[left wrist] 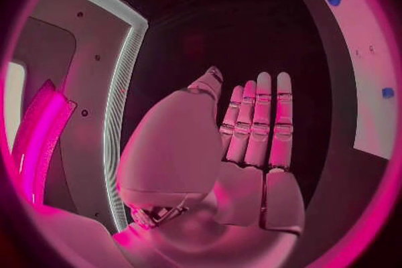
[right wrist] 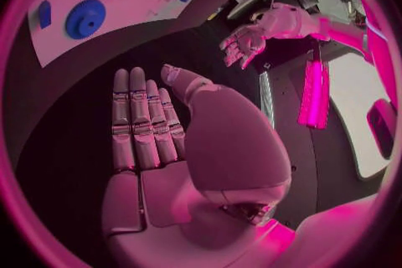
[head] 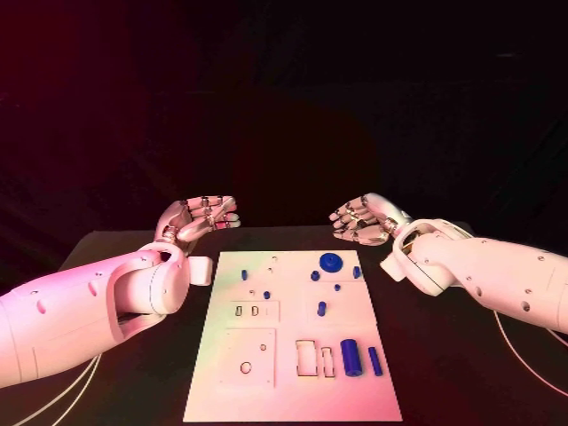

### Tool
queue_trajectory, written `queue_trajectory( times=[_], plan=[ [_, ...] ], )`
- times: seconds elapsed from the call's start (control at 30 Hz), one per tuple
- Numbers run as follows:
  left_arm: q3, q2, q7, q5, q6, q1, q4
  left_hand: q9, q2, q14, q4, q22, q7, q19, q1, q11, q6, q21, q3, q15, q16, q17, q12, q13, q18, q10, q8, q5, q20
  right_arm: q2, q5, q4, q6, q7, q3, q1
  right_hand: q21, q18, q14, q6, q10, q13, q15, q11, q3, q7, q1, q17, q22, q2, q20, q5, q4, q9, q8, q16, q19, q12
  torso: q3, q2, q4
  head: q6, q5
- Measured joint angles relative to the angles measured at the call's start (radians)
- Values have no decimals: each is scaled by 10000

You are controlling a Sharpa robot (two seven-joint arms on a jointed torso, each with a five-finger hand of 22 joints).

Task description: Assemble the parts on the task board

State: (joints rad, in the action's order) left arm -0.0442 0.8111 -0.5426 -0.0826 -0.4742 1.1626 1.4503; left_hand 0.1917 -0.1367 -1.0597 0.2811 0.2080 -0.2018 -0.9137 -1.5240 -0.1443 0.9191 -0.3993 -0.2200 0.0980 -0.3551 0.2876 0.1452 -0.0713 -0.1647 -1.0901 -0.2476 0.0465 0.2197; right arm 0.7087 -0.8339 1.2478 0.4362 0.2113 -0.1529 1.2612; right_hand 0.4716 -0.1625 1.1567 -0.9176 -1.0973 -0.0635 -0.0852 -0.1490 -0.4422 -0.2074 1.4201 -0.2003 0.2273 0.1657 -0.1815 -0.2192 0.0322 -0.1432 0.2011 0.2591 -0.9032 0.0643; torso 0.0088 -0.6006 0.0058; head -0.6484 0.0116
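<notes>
- Blue parts lie on the white board [head: 233, 390] in the middle of the table: a round disc [head: 332, 262] at the far end, a fat peg [head: 351, 357] and a thin peg [head: 375, 361] at the near end.
- The left hand [head: 197, 218] and the right hand [head: 365, 219] hang past the far end, fingers straight and side by side, holding nothing.
- I think no part is picked yet. A hand should come down slowly over one part and pinch its sides.
- The cut-out slots [head: 307, 358] by the pegs look bare.

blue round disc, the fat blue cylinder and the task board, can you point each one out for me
blue round disc [head: 332, 262], head view, middle of its top face
fat blue cylinder [head: 351, 357], head view, mid-length of its body
task board [head: 290, 395], head view, bare white area near its front edge
</notes>
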Motion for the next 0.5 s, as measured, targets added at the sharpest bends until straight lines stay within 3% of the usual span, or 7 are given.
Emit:
queue_trajectory(
  times=[0.23,0.27,0.33,0.37,0.47,0.5],
  plan=[
    [115,661,138,443,302,44,1164,161,-230,-519,9,694,36,-232,-65,84,36,-1110,-367,-195,-1064,1036,-293,0,4,-368,0,0,-232,-75,-2481,130,-394,-773,11,322,2446,0,1824,-721,-932,-49,531,366,-317,286,-355,-1687,1616,355,556,-246,299,-227,0,1754,-740,-1,42,-374,115,34,150],
    [136,769,165,506,350,53,1352,190,-265,-520,5,846,36,-224,-30,116,36,-1340,-419,-195,-1330,1259,-346,-3,4,-401,0,0,-238,-81,-2897,184,-487,-904,12,366,3366,0,2292,-861,-1113,-64,638,462,-579,372,-518,-2722,2582,518,671,-309,307,-357,-69,2711,-1251,-1,45,-422,133,42,173],
    [165,901,200,592,414,66,1576,241,-359,-561,-24,1158,36,-185,-20,113,36,-1811,-472,-244,-1879,1676,-400,-14,8,-404,0,0,-351,-86,-3477,275,-632,-1088,12,424,5676,36,2983,-1044,-1357,-94,801,613,-1064,501,-877,-5414,5044,877,858,-402,258,-634,-178,5929,-2552,-1,45,-532,175,66,219],
    [179,962,220,631,443,72,1680,273,-387,-599,-11,1375,58,-210,-8,112,58,-2132,-550,-279,-2255,1945,-444,-20,12,-466,0,0,-396,-87,-3761,320,-708,-1179,12,449,6272,243,3038,-1048,-1358,-96,813,613,-1143,506,-934,-6323,5850,934,868,-402,231,-689,-177,6875,-2985,-1,45,-577,193,72,239],
    [224,1140,282,761,529,98,2024,408,-480,-282,-17,2289,57,72,85,189,56,-3444,-781,-351,-3560,2838,-560,-44,26,-543,6,36,-549,-93,-4651,460,-967,-1471,12,523,7509,420,3045,-1048,-1259,-84,802,623,-1324,506,-1050,-8109,7638,1050,841,-402,131,-884,-177,8777,-3871,-1,45,-726,258,86,298],
    [236,1180,301,797,552,107,2104,435,-480,-223,-12,2445,57,145,86,190,56,-3658,-812,-364,-3736,2949,-561,-44,28,-544,35,36,-548,-95,-4879,503,-1040,-1547,12,538,7858,583,3045,-1034,-1195,-79,802,604,-1355,520,-1080,-8632,8181,1080,831,-402,101,-937,-177,9293,-4139,-1,45,-765,279,86,319]
  ],
)
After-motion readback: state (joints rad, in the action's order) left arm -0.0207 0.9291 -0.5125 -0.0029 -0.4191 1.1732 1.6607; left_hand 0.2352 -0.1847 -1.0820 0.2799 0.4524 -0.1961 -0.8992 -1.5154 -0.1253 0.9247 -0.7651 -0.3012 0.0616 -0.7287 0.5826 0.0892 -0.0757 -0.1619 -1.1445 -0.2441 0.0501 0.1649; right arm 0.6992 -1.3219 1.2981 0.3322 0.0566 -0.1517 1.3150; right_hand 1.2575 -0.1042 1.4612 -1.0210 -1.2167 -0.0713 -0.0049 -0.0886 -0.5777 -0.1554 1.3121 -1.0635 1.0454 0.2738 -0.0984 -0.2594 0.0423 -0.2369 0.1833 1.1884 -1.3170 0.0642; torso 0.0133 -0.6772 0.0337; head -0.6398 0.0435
